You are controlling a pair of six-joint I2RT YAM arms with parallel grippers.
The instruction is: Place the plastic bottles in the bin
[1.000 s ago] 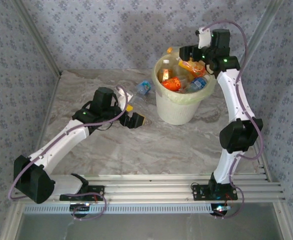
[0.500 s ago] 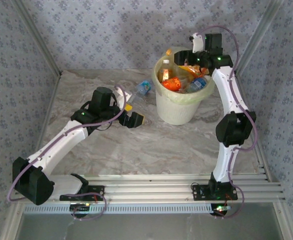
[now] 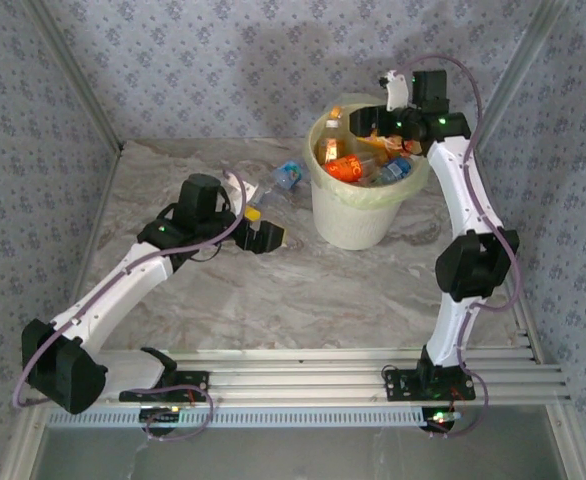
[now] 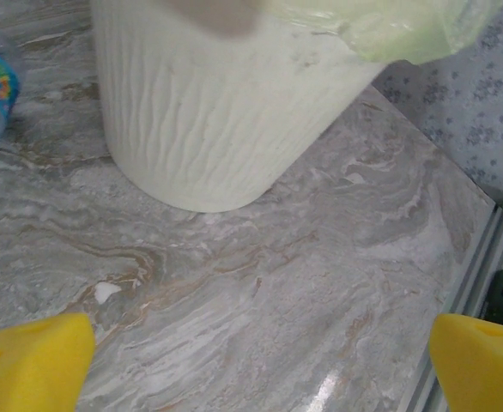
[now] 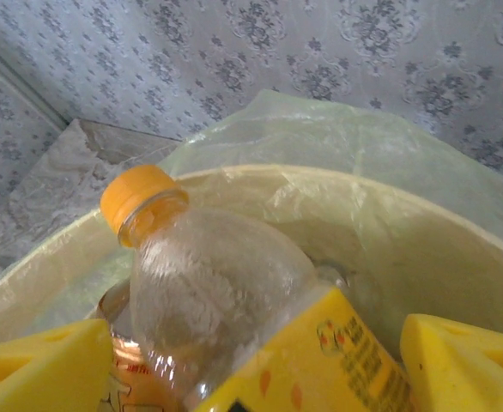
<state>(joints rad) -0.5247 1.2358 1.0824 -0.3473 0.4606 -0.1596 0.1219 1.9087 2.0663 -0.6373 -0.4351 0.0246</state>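
Left hand point(image 4: 251, 365) gapes above the veined marble table point(image 4: 320, 257); right hand point(image 5: 251, 360) flanks a dimpled clear orange-capped bottle point(image 5: 209, 292), whether clamped I cannot tell; yellow label point(image 5: 320, 365) print unreadable

My left arm point(image 3: 113, 290) and right arm point(image 3: 453, 190) had white link shells, black joint housings and small green indicator lights; a mauve cable point(image 3: 438, 58) looped along each; my finger pads point(image 4: 30, 365) were yellow foam wedges.
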